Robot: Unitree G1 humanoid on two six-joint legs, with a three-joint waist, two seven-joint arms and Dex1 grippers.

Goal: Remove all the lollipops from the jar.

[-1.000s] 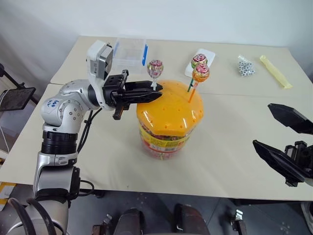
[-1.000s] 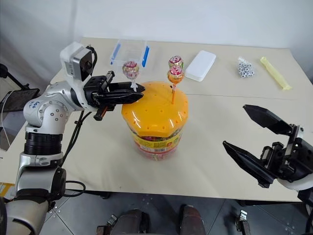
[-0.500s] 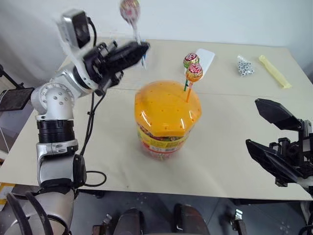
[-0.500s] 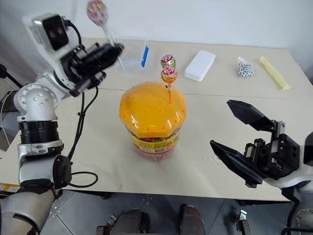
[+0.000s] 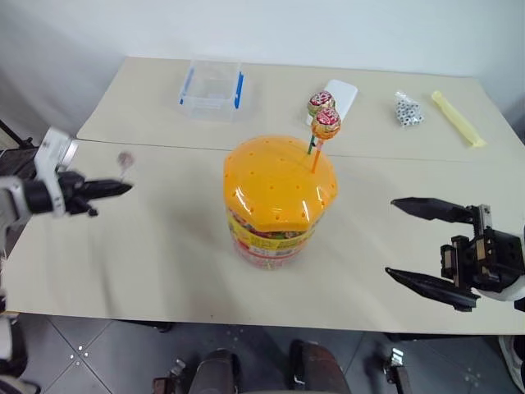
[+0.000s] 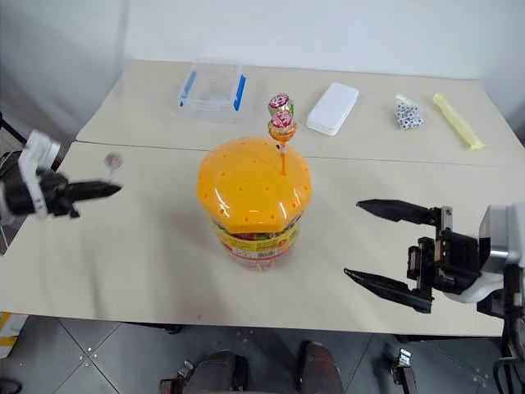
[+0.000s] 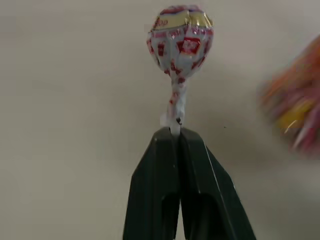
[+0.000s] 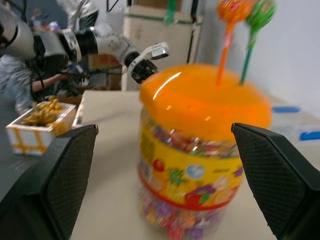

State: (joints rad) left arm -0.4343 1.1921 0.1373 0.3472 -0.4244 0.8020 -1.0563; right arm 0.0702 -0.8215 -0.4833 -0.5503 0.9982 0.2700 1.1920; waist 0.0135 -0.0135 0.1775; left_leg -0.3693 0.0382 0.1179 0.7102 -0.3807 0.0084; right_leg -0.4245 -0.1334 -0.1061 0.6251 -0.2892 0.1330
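Pulled clear of the jar (image 5: pixel 280 199), the pink lollipop (image 7: pixel 180 41) is now riding in my left gripper (image 5: pixel 123 188), which has swung from above the lid out over the left part of the table (image 5: pixel 164 254); my left fingers (image 7: pixel 162 200) are clenched on its white stick, the wrapped head standing just past the tips; my right gripper (image 5: pixel 399 240) has dropped lower and turned so its fingers are pointing in toward the jar, and its jaws are gaping wide, grasping nothing.

Two lollipops are still standing in the orange lid (image 5: pixel 279 179) near its far edge; one (image 5: pixel 326 123) is on an orange stick, the other (image 5: pixel 320 103) just behind it on a green stick; both are leaning a little away from me. The jar is sitting upright mid-table, between my two grippers, its yellow-red label (image 8: pixel 192 175) facing my right wrist.

Beyond it, a clear box (image 5: pixel 212 87) with blue edges is lying at the far left; a white case (image 6: pixel 335 107) is lying behind the lollipops; a small bag (image 5: pixel 408 110) of beads and a yellow packet (image 5: pixel 458 119) are lying at the far right, well apart from the jar.
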